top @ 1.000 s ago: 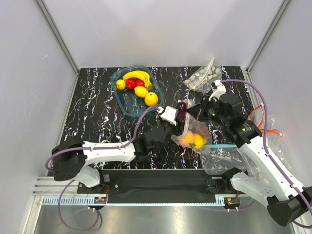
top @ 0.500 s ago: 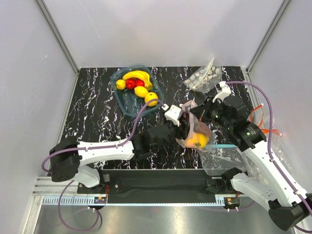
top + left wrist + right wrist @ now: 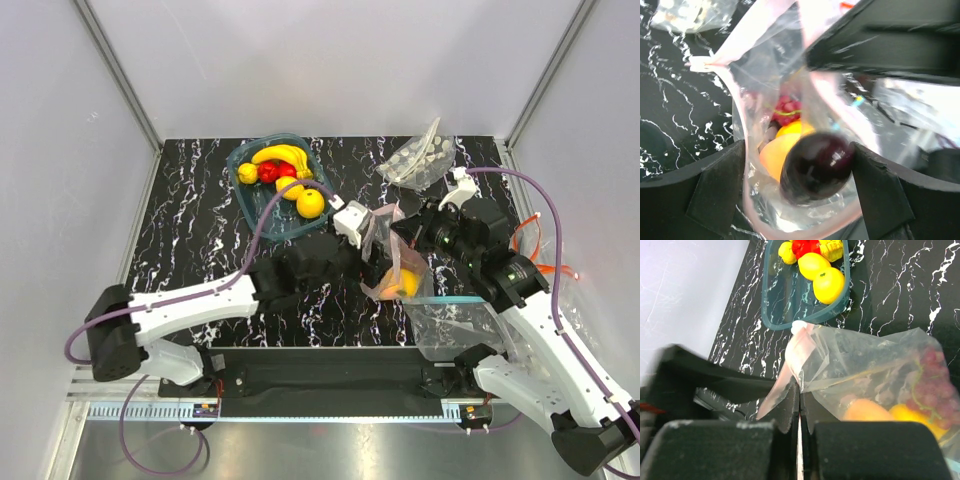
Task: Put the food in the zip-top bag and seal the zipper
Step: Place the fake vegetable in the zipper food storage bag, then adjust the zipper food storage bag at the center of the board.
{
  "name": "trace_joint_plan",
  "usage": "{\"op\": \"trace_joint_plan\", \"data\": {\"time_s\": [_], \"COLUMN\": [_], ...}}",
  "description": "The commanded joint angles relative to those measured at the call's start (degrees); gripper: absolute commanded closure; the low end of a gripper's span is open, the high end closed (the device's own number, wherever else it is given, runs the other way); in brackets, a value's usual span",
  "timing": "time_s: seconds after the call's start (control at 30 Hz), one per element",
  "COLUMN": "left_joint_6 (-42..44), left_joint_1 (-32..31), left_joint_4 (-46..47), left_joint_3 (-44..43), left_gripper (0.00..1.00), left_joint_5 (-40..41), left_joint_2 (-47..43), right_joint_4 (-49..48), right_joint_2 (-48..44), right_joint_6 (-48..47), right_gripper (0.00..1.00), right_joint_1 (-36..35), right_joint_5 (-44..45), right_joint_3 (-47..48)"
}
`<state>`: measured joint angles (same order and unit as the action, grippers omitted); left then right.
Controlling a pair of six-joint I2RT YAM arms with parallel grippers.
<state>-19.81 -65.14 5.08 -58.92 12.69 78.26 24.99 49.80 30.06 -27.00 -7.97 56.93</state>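
Left fingers release a dark plum into the bag mouth, right fingers pinching the rim at three o'clock.

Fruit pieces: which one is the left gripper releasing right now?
The dark purple round fruit, between the left gripper fingers in the zip-top bag mouth; the others lie inside.

Fruit in bag, right of tray.

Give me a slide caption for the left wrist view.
Left gripper releasing a dark plum into the open zip-top bag already containing fruit.
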Motion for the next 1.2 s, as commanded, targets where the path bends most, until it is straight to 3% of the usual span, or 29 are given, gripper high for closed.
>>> {"op": "trace_joint_plan", "data": {"time_s": [0.0,0.23,0.5,0.63,0.73,0.83,0.87,0.93,1.0,1.17], "left_joint_6": [-0.31,-0.22,-3.65,-3.83,-3.48,-3.39,-3.22,-2.25,-1.55,0.48], "left_joint_1": [0.19,3.0,11.26,13.29,13.64,13.64,13.55,13.64,13.55,13.47], "left_joint_4": [-6.73,-17.64,-19.67,-21.34,-22.66,-21.79,-21.17,-21.16,-23.35,-28.63], "left_joint_3": [-6.64,-7.97,-4.89,-6.73,-9.02,-9.99,-10.08,-11.39,-14.89,-24.04], "left_gripper": [0.13,0.14,0.22,0.26,0.34,0.55,0.69,0.86,0.94,0.95], "left_joint_5": [-3.47,-1.08,-11.36,-12.42,-15.49,-18.39,-18.75,-18.67,-17.96,-19.53], "left_joint_2": [-7.58,-10.14,-8.57,-5.58,-2.5,-0.65,-0.48,-0.21,-0.3,-1.09], "right_joint_4": [-4.07,-4.25,-4.6,-4.43,-4.6,-4.69,-4.69,-4.6,-4.08,-2.14], "right_joint_2": [-1.37,-1.02,-0.32,-0.14,0.03,0.21,0.21,0.21,0.38,1.7], "right_joint_6": [0.43,0.26,0.43,0.26,0.43,0.52,0.61,0.61,0.35,-0.53], "right_gripper": [1.0,1.0,1.0,1.0,1.0,1.0,1.0,1.0,1.0,1.0], "right_joint_1": [-0.24,-0.24,-0.24,-0.24,-0.33,-0.24,-0.24,-0.24,-0.33,-0.24], "right_joint_5": [1.46,1.29,0.23,-0.12,-0.56,-0.82,-0.91,-1.0,-1.0,-1.87], "right_joint_3": [0.38,0.38,0.73,0.73,0.64,0.38,0.38,0.38,0.64,2.4]}}
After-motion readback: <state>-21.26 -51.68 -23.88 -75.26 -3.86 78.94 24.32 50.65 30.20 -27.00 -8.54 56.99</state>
